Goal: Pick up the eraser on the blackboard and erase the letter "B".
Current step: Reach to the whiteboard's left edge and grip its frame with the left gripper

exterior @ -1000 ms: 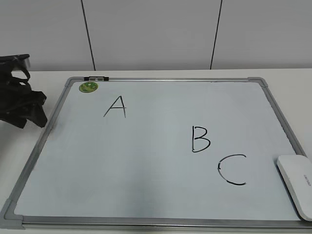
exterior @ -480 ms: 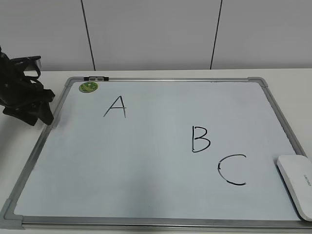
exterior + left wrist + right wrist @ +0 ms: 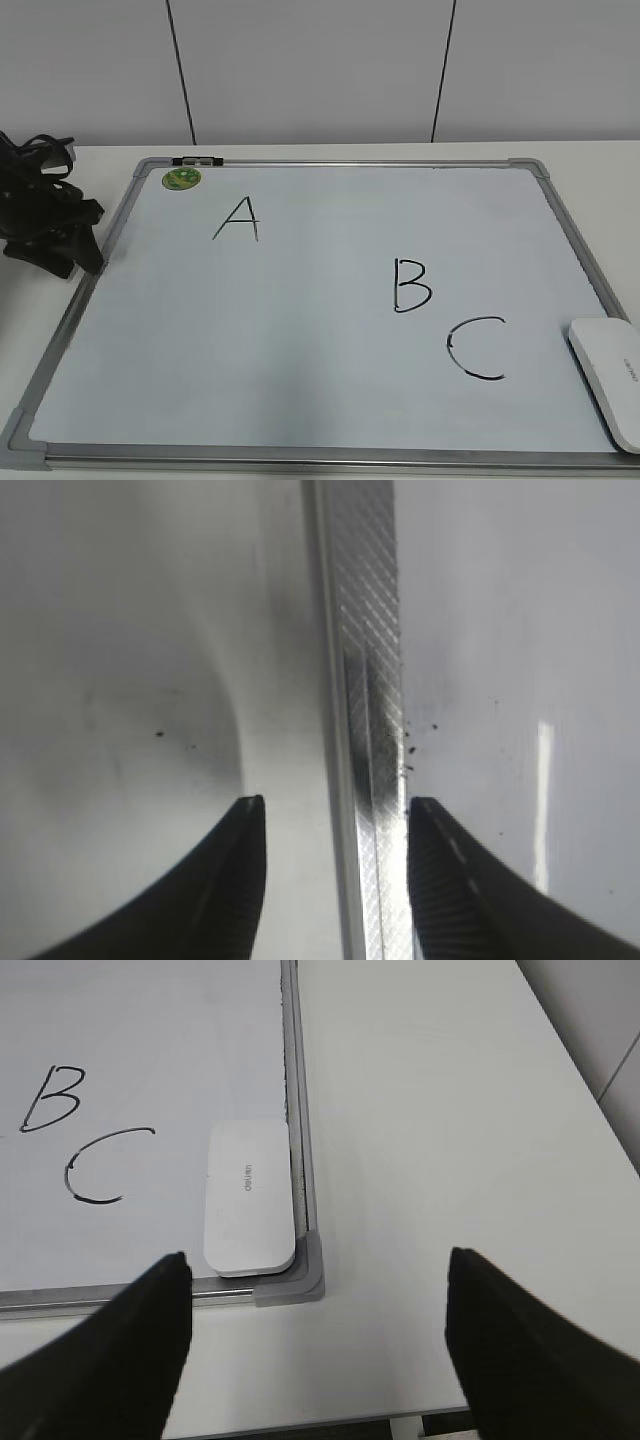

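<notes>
Right wrist view shows the eraser (image 3: 249,1198) lying in the near right corner of the blackboard (image 3: 150,1040), near the desk's right edge. The right tool (image 3: 318,1345) is spread wide and empty. It should drop straight down and pinch the eraser's long sides.

Left gripper (image 3: 85,255) lower and nearer the blackboard's (image 3: 100,262) left frame.
</notes>
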